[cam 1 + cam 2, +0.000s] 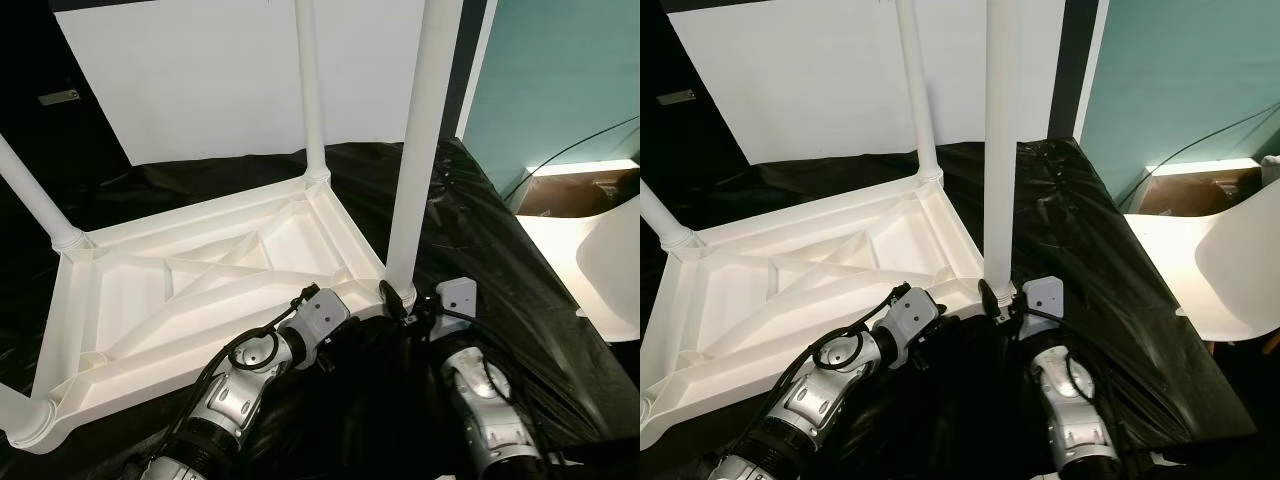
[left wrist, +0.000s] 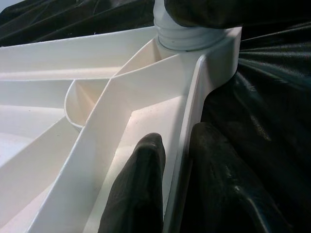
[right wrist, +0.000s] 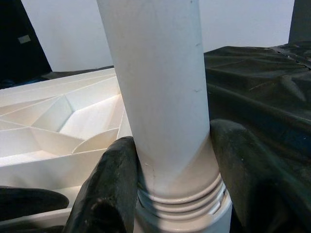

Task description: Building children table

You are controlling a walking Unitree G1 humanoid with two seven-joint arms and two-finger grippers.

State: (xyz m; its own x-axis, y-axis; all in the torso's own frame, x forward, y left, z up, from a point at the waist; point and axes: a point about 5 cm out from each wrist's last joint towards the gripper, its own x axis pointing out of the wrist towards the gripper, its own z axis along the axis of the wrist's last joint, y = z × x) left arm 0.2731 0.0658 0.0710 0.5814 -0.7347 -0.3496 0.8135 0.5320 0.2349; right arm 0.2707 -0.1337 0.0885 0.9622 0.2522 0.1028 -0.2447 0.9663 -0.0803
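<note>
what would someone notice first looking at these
A white plastic table top lies upside down on black sheeting, its white legs standing up from the corners. At the nearest corner, the right gripper clamps the base of one leg just above its threaded socket, while the left gripper pinches the table's rim beside it. A white chair stands off to the right.

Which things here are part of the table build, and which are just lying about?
Job:
tabletop, upside down
near leg, right end effector clamped at its base
left end effector pinching the tabletop rim

Lying about:
white chair
black sheet
cable
</note>
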